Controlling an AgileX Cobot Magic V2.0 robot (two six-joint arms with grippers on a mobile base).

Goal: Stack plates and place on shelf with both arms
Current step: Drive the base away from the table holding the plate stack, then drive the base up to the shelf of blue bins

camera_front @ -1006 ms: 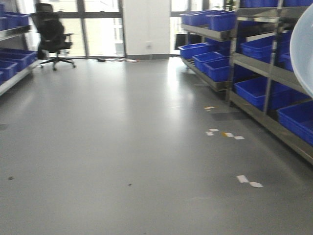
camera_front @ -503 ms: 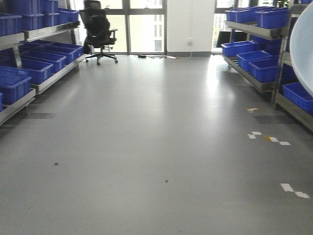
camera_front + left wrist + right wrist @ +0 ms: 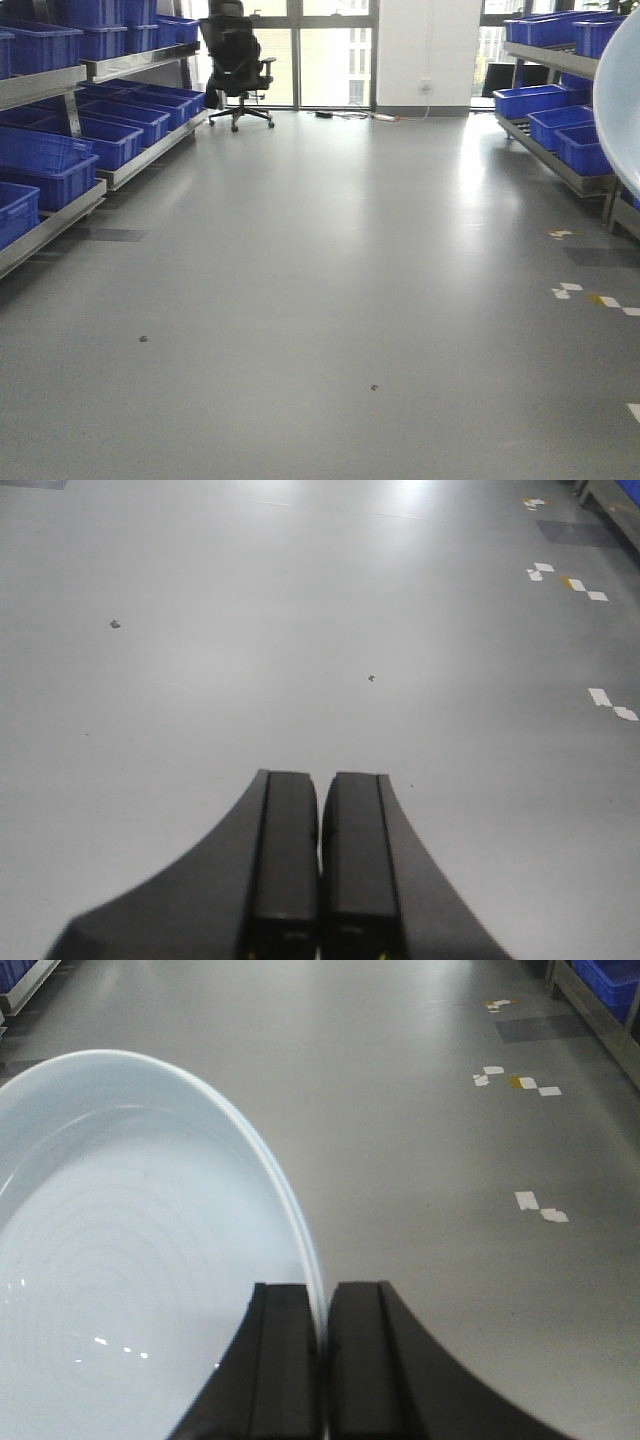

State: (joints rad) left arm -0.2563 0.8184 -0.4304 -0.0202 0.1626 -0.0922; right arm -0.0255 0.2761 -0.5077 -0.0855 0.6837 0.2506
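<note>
Note that the front view has swung: the office chair [image 3: 238, 60] now sits upper centre-left, and the left shelving [image 3: 60, 150] of blue bins takes up more of the frame. Judge this as the base turning in transit. The right gripper [image 3: 322, 1360] pinches the plates [image 3: 150, 1260] by the rim, lower left of its view; count unclear. The left gripper [image 3: 320, 880] is pressed together, empty, over grey floor [image 3: 320, 300] with tape marks [image 3: 590, 295].

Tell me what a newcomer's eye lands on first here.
The white plate, pinched by its rim in the right pincer, fills the left half of the right wrist view. Blue bins line metal shelves along both sides of the grey floor, with a black office chair by the far windows. The left pincer is shut and empty.
</note>
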